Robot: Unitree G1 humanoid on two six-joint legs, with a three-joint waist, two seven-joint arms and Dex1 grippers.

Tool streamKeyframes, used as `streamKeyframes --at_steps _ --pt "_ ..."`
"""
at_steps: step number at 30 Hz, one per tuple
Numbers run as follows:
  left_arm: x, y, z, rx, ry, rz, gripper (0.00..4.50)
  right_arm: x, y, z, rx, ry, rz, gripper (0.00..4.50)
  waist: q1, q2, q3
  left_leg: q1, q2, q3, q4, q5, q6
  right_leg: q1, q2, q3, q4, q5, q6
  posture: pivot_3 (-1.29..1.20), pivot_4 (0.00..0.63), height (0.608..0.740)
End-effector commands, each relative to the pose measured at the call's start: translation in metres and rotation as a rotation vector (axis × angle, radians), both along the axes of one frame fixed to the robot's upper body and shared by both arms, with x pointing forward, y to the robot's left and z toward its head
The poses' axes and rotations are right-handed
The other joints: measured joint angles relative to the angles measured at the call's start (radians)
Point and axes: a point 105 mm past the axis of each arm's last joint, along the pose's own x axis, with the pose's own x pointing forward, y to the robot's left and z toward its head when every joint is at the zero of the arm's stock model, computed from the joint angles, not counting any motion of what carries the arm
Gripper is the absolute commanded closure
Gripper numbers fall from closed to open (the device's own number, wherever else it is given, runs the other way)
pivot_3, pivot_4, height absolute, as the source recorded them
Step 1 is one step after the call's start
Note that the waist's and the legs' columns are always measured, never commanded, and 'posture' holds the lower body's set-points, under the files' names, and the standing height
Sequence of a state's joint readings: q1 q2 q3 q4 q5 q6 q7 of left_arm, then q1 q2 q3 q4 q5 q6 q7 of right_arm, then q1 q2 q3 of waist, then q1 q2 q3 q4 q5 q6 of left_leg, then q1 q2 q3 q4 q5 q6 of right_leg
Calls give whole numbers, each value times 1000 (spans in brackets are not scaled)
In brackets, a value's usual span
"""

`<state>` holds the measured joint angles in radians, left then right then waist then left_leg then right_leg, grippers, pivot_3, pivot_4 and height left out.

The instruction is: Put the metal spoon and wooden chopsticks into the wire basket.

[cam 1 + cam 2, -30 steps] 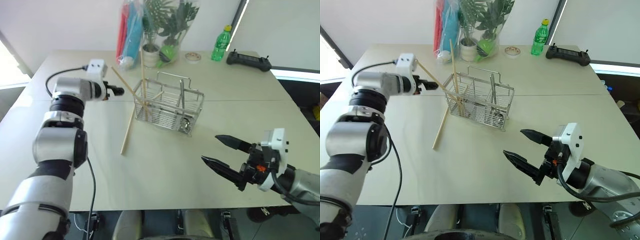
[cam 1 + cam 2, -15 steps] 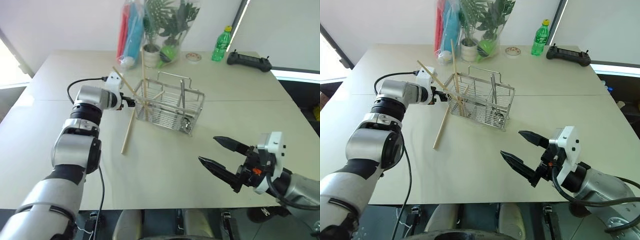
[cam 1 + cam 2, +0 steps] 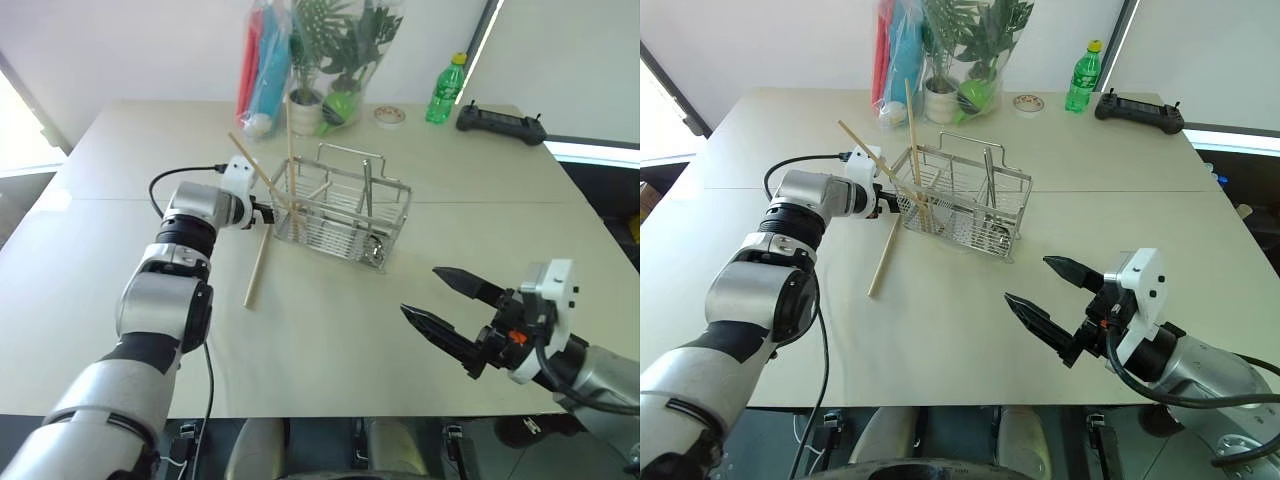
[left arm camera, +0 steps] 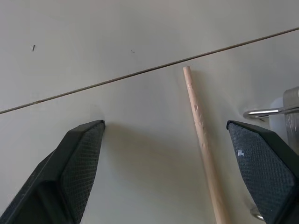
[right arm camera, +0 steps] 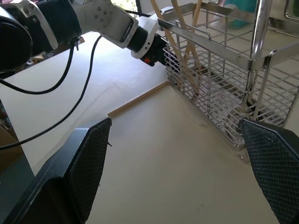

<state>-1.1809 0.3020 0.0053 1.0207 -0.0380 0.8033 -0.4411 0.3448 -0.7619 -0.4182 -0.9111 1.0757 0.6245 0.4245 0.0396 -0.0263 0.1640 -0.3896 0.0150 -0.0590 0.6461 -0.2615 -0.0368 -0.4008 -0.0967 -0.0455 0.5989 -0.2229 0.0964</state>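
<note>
One pale wooden chopstick (image 3: 258, 266) lies beside the chrome wire basket (image 3: 340, 219).

A pale counter (image 3: 330, 350) with a thin seam across its middle. A wire basket (image 3: 340, 220) stands near the centre. One wooden chopstick (image 3: 258, 265) lies flat just beside its left end. Along the far edge sit a potted plant (image 3: 305, 100), a green bottle (image 3: 441, 90), a tape roll (image 3: 389, 117) and a black controller (image 3: 500, 122).

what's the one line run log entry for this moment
left gripper: open over table chopstick | right gripper: open, idle | wire basket: three chopsticks inside
</note>
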Motion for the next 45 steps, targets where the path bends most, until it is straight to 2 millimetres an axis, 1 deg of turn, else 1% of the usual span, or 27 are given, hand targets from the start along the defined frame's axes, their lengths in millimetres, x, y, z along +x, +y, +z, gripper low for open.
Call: streamKeyframes --at_steps 1,2,3,6,10,14,18,22,27,29,30,31,32,33,34,35,36,38,39,40,41,42,43,44,45 --pt "-2 -5 -2 -26 22 -13 1881 -6 4 12 -12 -56 20 0 0 0 0 0 0 0 0 0 0 0 0 0 0 0 0 0 150 703" --pt "-2 -5 -2 -27 22 -11 2304 -7 4 10 -17 -49 24 0 0 0 0 0 0 0 0 0 0 0 0 0 0 0 0 0 150 703" --pt "-2 -5 -1 -28 22 -7 2936 -8 5 9 -24 -42 33 0 0 0 0 0 0 0 0 0 0 0 0 0 0 0 0 0 150 703" --pt "-1 -5 0 -31 18 -2 4419 -12 6 6 -38 -27 53 0 0 0 0 0 0 0 0 0 0 0 0 0 0 0 0 0 150 703" --pt "0 -6 3 -39 9 4 4473 -16 7 3 -65 -12 76 0 0 0 0 1 0 0 0 0 0 1 0 0 0 0 0 0 150 703" --pt "1 -5 3 -44 9 9 4473 -15 6 2 -65 -13 76 0 0 0 0 1 0 0 0 0 0 1 0 0 0 0 0 0 150 703" --pt "2 5 6 -39 -8 35 4473 -13 5 4 -64 -20 76 0 0 0 0 1 0 0 0 0 0 1 0 0 0 0 0 0 150 703" --pt "8 27 18 13 -83 64 4473 -11 4 5 -68 -23 81 0 -4 0 0 1 0 0 0 0 0 1 0 0 0 0 0 0 150 703" --pt "12 80 45 114 -208 135 4473 -6 1 8 -81 -30 90 0 -5 0 0 1 0 0 -1 0 0 0 0 0 0 0 0 0 150 703" --pt "12 98 55 133 -253 171 4473 -5 0 9 -84 -32 93 0 -2 0 0 1 0 0 -1 0 0 0 0 0 0 0 0 0 150 703" --pt "12 106 63 116 -280 198 4473 -4 0 9 -85 -32 94 0 0 0 0 1 0 0 -1 0 0 0 0 0 0 0 0 0 150 703" --pt "14 113 79 42 -346 233 4473 -3 0 9 -87 -32 98 0 2 0 0 0 0 0 -1 0 0 0 0 0 0 0 0 0 150 703" --pt "14 118 91 -13 -394 256 4473 -3 0 9 -88 -33 100 0 3 0 0 0 0 0 -1 0 0 0 0 0 -1 0 0 0 150 703" --pt "15 120 105 -75 -450 269 4473 -3 0 10 -89 -32 102 0 3 -1 0 -1 0 0 0 0 0 0 0 0 -1 0 0 0 150 703" --pt "16 119 127 -170 -538 266 4473 -2 0 10 -90 -32 104 0 5 -2 1 -1 0 0 0 0 0 0 0 0 -1 0 0 0 150 703" --pt "16 118 142 -229 -595 261 4473 -2 -1 10 -91 -31 104 0 5 -2 1 -1 0 0 0 0 0 0 -1 0 -2 0 0 0 150 703" --pt "12 115 187 -388 -758 240 4473 -1 -1 11 -91 -31 107 0 5 -2 1 -2 0 0 0 0 0 0 -1 0 -2 0 0 0 150 703" --pt "-5 108 257 -630 -1010 177 4473 0 -1 12 -92 -29 113 0 4 -4 2 -2 0 0 1 0 0 0 -1 0 -2 0 0 0 150 703" --pt "-14 106 278 -695 -1092 150 4473 0 -1 12 -92 -28 116 0 1 -6 3 -2 0 0 1 0 0 0 -1 0 -2 0 0 0 150 703" --pt "-22 95 296 -720 -1164 87 4473 1 -1 13 -93 -27 119 0 0 -6 3 -2 0 0 0 0 -1 0 -1 0 -3 0 0 0 150 703" --pt "-30 80 312 -744 -1227 21 4473 1 -1 13 -94 -27 122 0 -1 -5 2 -2 0 1 0 0 -1 0 -1 0 -3 1 1 0 150 703" --pt "-36 68 322 -753 -1262 -28 4473 2 -2 14 -95 -26 123 0 -1 -3 1 -1 0 1 0 0 -1 1 -2 0 -3 2 3 0 150 703" --pt "-41 54 329 -767 -1286 -83 4473 3 -2 15 -97 -27 125 0 -1 -1 0 0 0 1 0 0 -1 2 -2 0 -3 2 3 0 150 703" --pt "-44 46 332 -776 -1294 -112 4473 4 -2 15 -98 -27 125 0 0 1 -1 1 -1 2 0 0 -1 3 -2 0 -3 1 4 0 150 703" --pt "-49 34 335 -780 -1303 -159 4473 4 -3 16 -101 -27 125 0 1 2 -1 2 -1 2 0 0 -1 4 -2 0 -3 1 4 0 150 703"
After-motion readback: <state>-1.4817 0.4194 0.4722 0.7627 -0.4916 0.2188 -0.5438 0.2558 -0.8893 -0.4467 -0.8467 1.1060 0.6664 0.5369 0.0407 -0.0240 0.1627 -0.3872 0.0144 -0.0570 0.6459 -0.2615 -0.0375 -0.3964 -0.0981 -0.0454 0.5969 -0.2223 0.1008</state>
